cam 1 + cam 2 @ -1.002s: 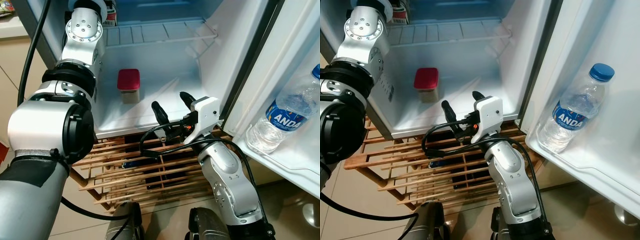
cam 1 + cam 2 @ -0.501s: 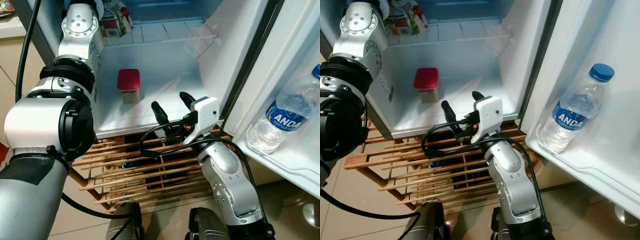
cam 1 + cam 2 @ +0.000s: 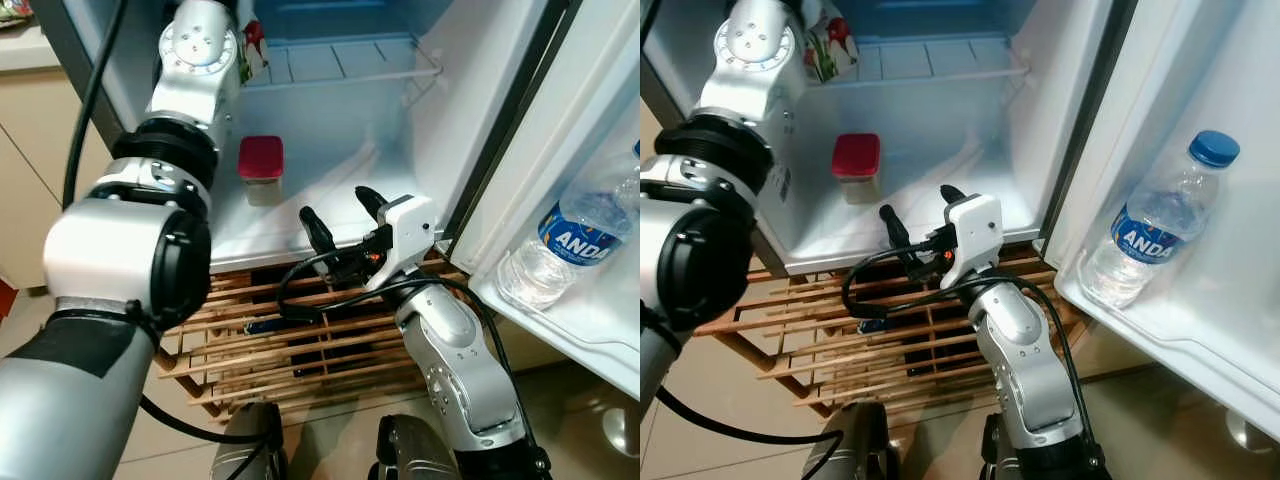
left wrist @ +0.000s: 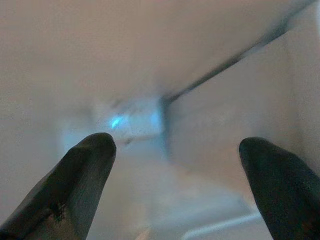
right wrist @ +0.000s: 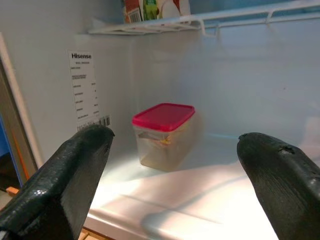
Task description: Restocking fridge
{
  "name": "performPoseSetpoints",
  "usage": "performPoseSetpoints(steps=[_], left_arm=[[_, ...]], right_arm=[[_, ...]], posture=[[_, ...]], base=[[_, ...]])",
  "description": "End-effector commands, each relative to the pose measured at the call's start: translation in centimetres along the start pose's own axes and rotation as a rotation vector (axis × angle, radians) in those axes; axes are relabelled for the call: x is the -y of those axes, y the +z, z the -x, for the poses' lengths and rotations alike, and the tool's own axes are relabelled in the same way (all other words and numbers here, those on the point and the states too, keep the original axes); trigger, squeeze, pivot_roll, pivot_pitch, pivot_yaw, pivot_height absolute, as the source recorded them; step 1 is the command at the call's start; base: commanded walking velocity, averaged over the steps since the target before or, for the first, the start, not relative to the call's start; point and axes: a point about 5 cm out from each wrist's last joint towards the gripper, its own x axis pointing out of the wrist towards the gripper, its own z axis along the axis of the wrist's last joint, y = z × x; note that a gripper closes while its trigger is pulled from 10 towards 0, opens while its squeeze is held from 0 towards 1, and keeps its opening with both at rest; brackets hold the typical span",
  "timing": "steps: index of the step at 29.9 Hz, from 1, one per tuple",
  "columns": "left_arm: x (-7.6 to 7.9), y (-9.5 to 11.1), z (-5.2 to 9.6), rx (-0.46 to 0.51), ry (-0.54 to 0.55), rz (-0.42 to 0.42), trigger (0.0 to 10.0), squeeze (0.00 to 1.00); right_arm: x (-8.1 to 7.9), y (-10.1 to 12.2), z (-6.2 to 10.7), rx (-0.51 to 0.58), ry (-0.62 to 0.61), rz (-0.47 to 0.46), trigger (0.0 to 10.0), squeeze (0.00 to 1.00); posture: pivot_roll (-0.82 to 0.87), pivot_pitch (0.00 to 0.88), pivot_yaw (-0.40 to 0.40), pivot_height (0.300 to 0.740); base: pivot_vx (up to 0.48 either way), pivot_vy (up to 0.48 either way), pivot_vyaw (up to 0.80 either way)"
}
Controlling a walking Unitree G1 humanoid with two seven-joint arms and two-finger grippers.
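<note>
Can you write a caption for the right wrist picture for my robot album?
Open right gripper peeking into the fridge at a red-lidded tub under a wire shelf.

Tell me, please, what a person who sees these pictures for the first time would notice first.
Probably the big silver left arm reaching up to the fridge's wire shelf, where a carton stands. Next, the red-lidded container alone on the fridge floor, with the open right gripper hovering at the front edge. A water bottle stands in the door shelf.

Uneven light — left wrist blurred
</note>
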Motion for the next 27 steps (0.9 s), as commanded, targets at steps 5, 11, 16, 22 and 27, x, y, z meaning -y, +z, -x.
performPoseSetpoints(steps=[5, 11, 16, 22, 27], left_arm=[[1.7, -0.5, 1.5, 0.076, -0.12, -0.025, 10.0, 0.0], [1.9, -1.8, 4.0, 0.065, -0.157, 0.005, 10.0, 0.0], [2.5, -1.1, 6.4, 0.108, -0.22, 0.071, 10.0, 0.0], [3.6, -1.4, 9.6, 0.08, -0.307, 0.166, 10.0, 0.0], [4.0, -3.7, 15.9, -0.069, -0.4, 0.225, 10.0, 0.0]], right_arm=[[0.0, 0.0, -0.7, 0.004, 0.03, -0.01, 10.0, 0.0], [0.2, -0.2, -1.1, 0.01, 0.032, -0.014, 10.0, 0.0], [0.6, -0.3, -1.3, 0.015, 0.023, -0.019, 10.0, 0.0], [0.6, -0.6, -1.3, 0.014, 0.029, -0.018, 10.0, 0.0], [2.6, -0.7, -0.2, 0.009, -0.091, -0.025, 10.0, 0.0]], posture=[[-0.09, 0.001, 0.008, 0.652], [-0.07, 0.0, 0.02, 0.652], [-0.06, 0.0, 0.02, 0.652], [-0.05, 0.0, 0.022, 0.652], [-0.04, 0.0, 0.026, 0.652]], base=[[0.0, 0.0, 0.0], [0.0, 0.0, 0.0], [0.0, 0.0, 0.0], [0.0, 0.0, 0.0], [0.0, 0.0, 0.0]])
